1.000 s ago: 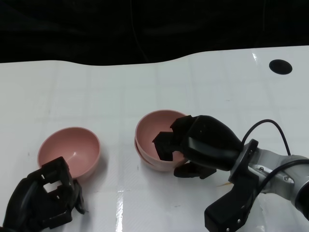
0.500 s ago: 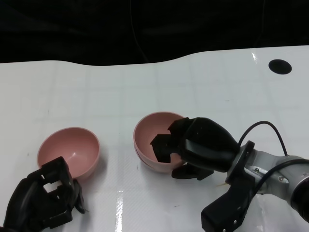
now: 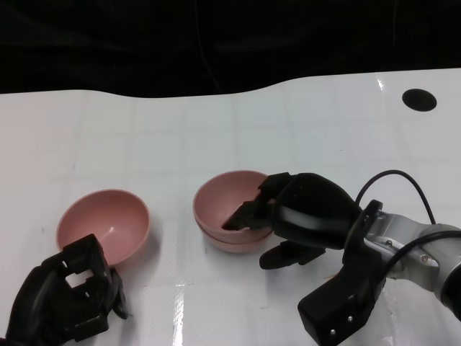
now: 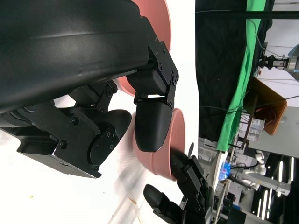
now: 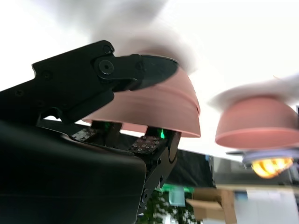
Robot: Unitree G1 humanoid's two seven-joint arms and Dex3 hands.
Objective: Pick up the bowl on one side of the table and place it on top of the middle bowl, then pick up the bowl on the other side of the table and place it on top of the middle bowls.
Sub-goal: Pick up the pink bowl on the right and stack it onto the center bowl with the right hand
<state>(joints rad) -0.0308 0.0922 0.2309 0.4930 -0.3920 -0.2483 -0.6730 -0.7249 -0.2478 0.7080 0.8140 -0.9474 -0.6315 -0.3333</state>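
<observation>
Two pink bowls (image 3: pixel 229 216) nested, right hand (image 3: pixel 306 216) letting go of rim; left bowl (image 3: pixel 104 225) empty.

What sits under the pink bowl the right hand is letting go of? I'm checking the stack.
Under the top bowl, a second pink bowl's rim shows. The right hand covers its right side.

No text, label, brand, number or sign can be read in any of the views.
</observation>
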